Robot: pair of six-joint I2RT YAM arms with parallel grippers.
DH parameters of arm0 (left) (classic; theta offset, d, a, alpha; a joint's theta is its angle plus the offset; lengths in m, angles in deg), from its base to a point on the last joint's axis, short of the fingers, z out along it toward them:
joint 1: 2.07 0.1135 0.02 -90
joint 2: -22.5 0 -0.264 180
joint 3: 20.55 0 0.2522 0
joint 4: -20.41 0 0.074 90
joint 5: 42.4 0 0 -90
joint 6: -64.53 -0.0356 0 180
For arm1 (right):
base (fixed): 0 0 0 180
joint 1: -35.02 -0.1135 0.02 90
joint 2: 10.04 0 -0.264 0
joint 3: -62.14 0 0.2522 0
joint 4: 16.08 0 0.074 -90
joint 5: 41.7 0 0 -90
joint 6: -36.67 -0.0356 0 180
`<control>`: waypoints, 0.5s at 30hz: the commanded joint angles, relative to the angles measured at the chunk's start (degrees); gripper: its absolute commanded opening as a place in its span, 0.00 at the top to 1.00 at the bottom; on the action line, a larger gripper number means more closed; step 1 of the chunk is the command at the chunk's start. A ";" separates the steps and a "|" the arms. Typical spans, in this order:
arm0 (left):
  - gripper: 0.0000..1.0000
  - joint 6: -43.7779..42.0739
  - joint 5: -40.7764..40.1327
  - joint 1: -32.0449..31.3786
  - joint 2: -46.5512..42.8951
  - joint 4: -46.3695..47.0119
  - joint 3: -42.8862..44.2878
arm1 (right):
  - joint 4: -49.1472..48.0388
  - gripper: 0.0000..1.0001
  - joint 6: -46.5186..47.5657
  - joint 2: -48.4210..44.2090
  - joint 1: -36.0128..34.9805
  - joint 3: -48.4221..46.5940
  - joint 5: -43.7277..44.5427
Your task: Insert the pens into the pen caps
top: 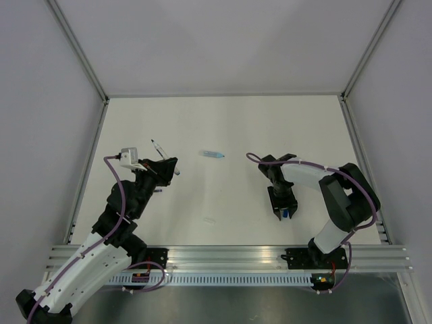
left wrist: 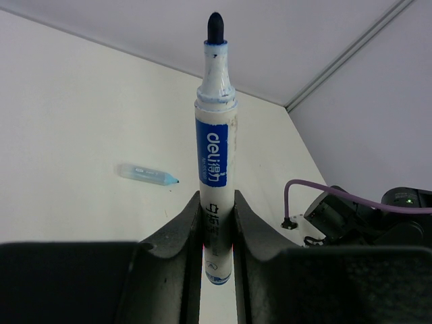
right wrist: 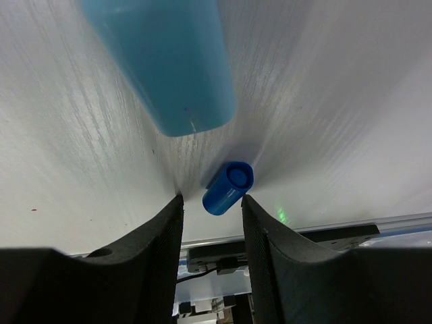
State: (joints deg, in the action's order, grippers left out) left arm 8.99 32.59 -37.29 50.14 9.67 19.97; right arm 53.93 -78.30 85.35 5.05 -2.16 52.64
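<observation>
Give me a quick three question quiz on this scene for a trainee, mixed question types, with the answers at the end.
1. True or false: the left gripper is shut on a pen whose tip is bare.
2. Where is the dark blue cap? A: on the pen. B: on the table, between the right gripper's open fingers. C: in the left gripper.
3. Fill in: the pale cap lies on the table, touched by ___ gripper.
Key: 1 true. 2 B. 3 neither.
</observation>
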 commanded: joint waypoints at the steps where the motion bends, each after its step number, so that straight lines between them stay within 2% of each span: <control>1: 0.98 0.26 -1.17 -0.02 0.05 0.31 0.48 | -7.29 0.53 -2.71 2.34 0.44 1.68 1.46; 15: 0.98 0.44 -1.34 -0.02 0.05 0.22 0.48 | -13.18 0.53 -7.19 0.14 2.20 3.43 2.08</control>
State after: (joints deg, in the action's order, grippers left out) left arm 8.99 32.59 -37.29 50.14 9.65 19.97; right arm 53.38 -81.80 84.26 6.82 -1.16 51.59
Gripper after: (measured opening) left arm 0.243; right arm 0.469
